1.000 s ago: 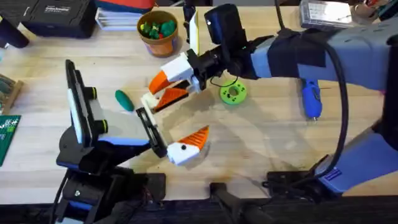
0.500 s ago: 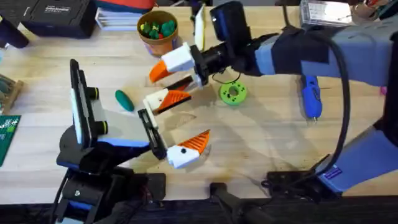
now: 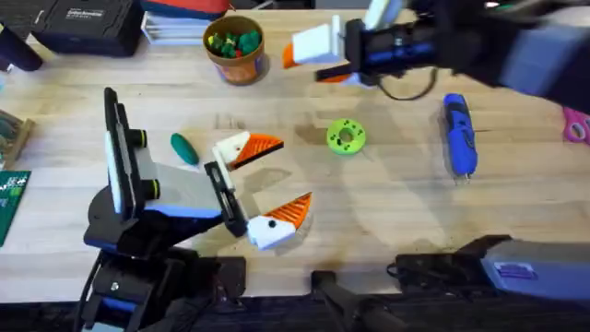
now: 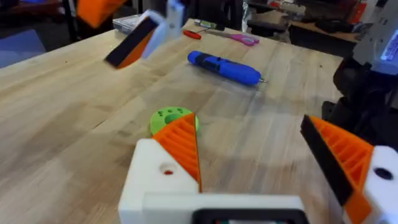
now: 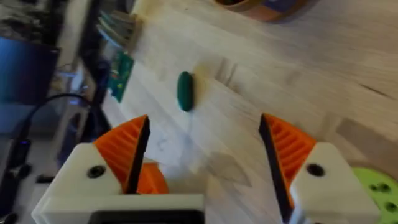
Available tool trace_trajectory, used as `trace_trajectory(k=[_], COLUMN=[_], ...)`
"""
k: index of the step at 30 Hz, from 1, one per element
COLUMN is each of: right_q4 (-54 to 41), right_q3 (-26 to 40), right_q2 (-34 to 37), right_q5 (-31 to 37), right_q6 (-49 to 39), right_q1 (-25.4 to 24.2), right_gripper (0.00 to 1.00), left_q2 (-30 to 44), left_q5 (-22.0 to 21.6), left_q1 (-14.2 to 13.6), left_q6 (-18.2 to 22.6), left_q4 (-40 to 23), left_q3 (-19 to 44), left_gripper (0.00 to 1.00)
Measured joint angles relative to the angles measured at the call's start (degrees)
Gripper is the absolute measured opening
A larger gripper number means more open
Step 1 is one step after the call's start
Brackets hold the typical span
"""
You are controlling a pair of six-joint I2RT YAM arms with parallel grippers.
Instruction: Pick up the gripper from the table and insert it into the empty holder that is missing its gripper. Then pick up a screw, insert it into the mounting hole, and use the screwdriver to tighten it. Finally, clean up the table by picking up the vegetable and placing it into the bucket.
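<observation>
The right tool (image 3: 309, 66) hung released and empty over the far side of the bench (image 3: 406, 212), just right of the bucket (image 3: 235, 46); its wrist view showed the green vegetable on the wood between the spread orange pads (image 5: 127, 152). The left tool (image 3: 284, 173) also stood spread, holding nothing. The gripper piece (image 3: 263, 145) appeared seated on the holder (image 3: 230, 148), but the mounting hole (image 4: 166, 169) looked empty, so any jolt or tilt of the left arm could probably shake the piece loose. A low sweep by the right arm might clip the bucket or push the green disc (image 3: 346, 137), which lay just right of the holder. Whether screws sat on that disc could not be told. The screwdriver (image 3: 459, 134) lay well to the right with open wood around it, easy to approach from above. The vegetable (image 3: 183, 148) rested just left of the holder, close under the left arm, leaving little room. The far edge was crowded, the middle and right open
</observation>
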Motion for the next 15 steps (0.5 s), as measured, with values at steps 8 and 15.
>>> trace_trajectory(k=[8, 15], right_q4=[-17.4, -22.3], right_q3=[0.0, 0.0], right_q2=[-12.5, -12.7], right_q5=[23.9, 29.3], right_q6=[-11.2, -13.6], right_q1=[2.6, 2.5], right_gripper=[0.994, 0.994], left_q2=[0.0, 0.0], left_q5=[0.0, 0.0], left_q1=[0.0, 0.0], left_q6=[0.0, 0.0], left_q4=[0.0, 0.0], left_q3=[0.0, 0.0], left_gripper=[0.985, 0.985])
